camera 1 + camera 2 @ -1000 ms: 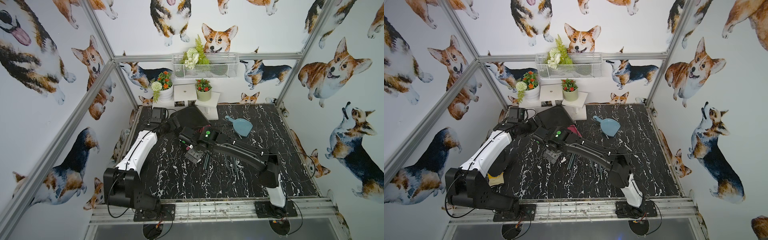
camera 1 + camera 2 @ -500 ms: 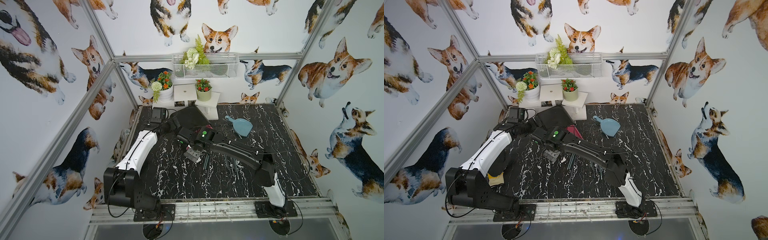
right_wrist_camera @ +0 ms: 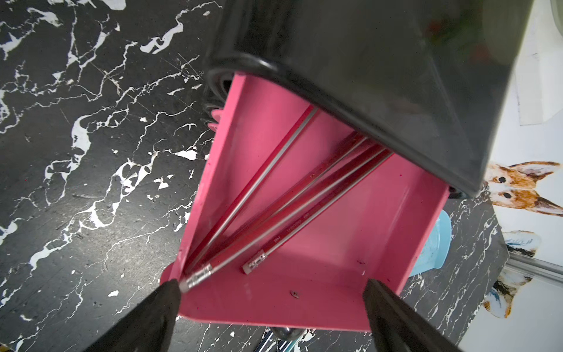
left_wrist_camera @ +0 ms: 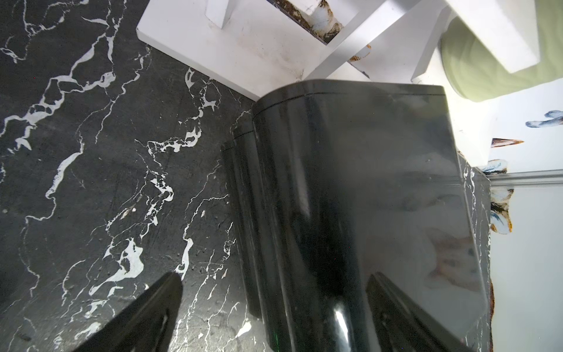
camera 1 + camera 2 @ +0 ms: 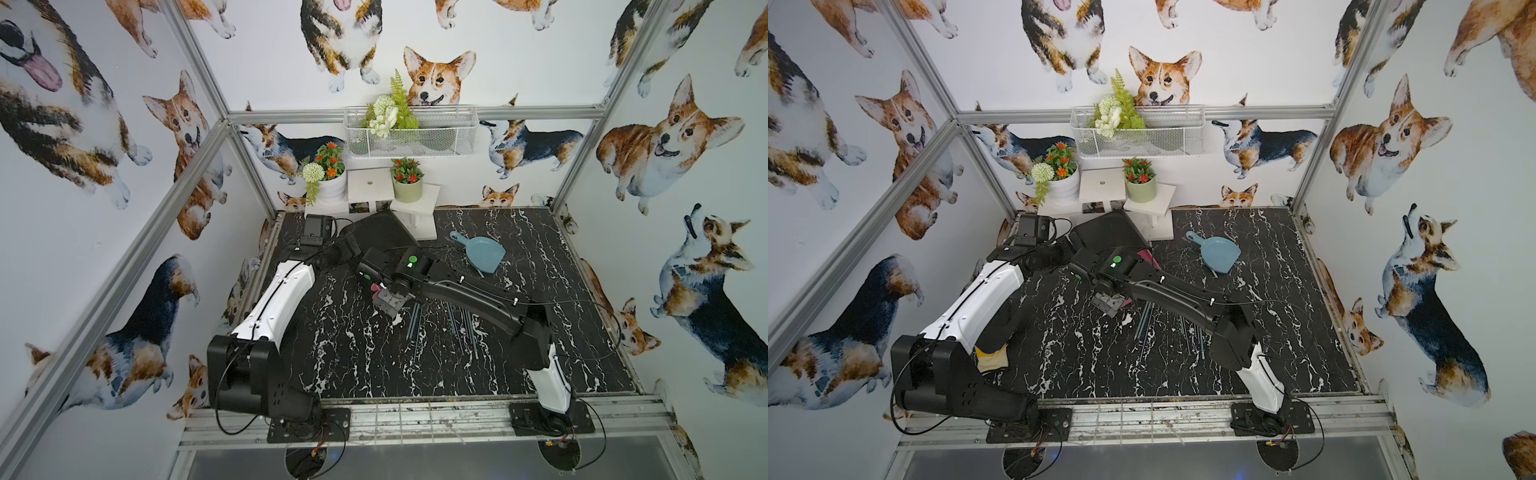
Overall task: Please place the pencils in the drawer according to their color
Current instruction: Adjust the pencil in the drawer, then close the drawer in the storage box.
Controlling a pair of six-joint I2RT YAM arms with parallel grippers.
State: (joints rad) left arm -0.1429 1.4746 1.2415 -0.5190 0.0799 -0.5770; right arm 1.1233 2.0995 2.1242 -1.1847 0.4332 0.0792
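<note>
Right end effector [image 3: 271, 285]: fingers wide apart, over the front of the pulled-out pink drawer [image 3: 350, 243].
Left end effector [image 4: 274, 275]: fingers wide apart, at the black chest [image 4: 350, 183].
Red pencils [image 3: 295, 227]: at least 3, inside the pink drawer.
Other pencils [image 5: 413, 324]: teal and dark, loose on the surface [image 5: 353, 353] under the right arm.
Chest position: rear left of the surface.
</note>
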